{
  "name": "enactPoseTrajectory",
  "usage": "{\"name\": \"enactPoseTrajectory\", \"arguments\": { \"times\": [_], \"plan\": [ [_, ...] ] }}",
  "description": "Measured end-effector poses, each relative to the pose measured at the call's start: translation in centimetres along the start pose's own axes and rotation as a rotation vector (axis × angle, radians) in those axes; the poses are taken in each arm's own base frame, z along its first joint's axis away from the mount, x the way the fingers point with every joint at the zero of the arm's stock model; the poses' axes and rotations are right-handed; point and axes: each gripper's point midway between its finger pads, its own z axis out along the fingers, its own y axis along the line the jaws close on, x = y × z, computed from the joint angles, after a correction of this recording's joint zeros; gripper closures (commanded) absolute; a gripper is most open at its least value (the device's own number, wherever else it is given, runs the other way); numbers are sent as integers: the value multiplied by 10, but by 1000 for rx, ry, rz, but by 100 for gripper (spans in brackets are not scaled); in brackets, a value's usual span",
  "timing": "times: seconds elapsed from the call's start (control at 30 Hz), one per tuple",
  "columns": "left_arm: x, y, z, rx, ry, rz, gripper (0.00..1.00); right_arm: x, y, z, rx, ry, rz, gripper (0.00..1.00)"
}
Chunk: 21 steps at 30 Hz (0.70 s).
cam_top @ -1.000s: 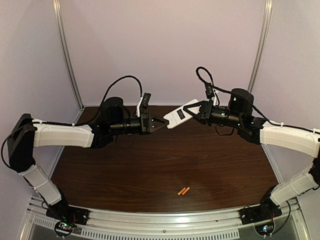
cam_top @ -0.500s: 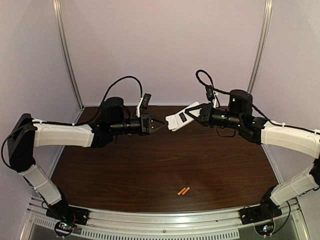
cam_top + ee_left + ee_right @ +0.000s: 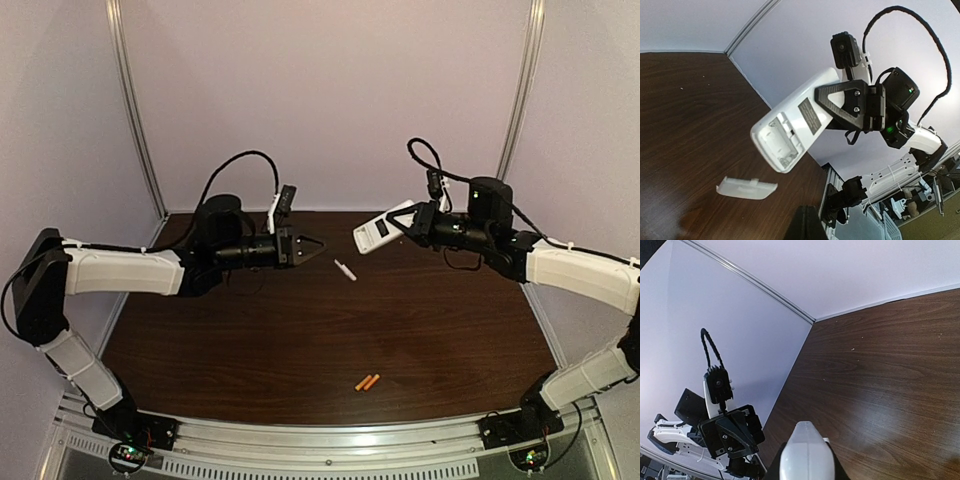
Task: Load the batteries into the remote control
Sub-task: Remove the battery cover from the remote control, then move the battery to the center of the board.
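Note:
The white remote control (image 3: 385, 228) is held up at the back right, my right gripper (image 3: 405, 222) shut on it. Seen from the left wrist, its back faces me with the battery slot (image 3: 777, 145) uncovered and bare. A small white cover piece (image 3: 345, 269) is loose below and between the grippers; whether it rests on the table I cannot tell. My left gripper (image 3: 318, 243) is shut on nothing, a short gap left of the remote. Two orange batteries (image 3: 367, 382) lie side by side near the table's front edge. The right wrist view shows the remote's rounded end (image 3: 806, 452).
The dark wood table (image 3: 250, 340) is walled in by pale panels at the back and sides. A metal rail (image 3: 330, 435) runs along the near edge, where both arm bases stand.
The right arm has drawn the remote back to the right, away from the left gripper. The cover piece has come off and dropped. The left gripper has shut.

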Motion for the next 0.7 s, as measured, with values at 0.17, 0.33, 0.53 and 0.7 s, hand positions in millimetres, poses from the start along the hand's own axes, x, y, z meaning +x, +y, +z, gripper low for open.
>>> {"name": "enactPoseTrajectory", "arguments": {
  "times": [0.17, 0.33, 0.53, 0.7],
  "plan": [
    [-6, 21, -16, -144, -8, 35, 100, -3, -29, -9, 72, -8, 18, 100],
    [-3, 45, -33, -299, 10, 74, 84, 9, -49, -12, 122, 24, 14, 100],
    [17, 75, -46, -436, 91, 101, 65, 25, -67, -15, 166, 67, 7, 100],
    [37, 84, -51, -478, 169, 136, 61, 27, -77, -20, 195, 82, -3, 100]
  ]
}}
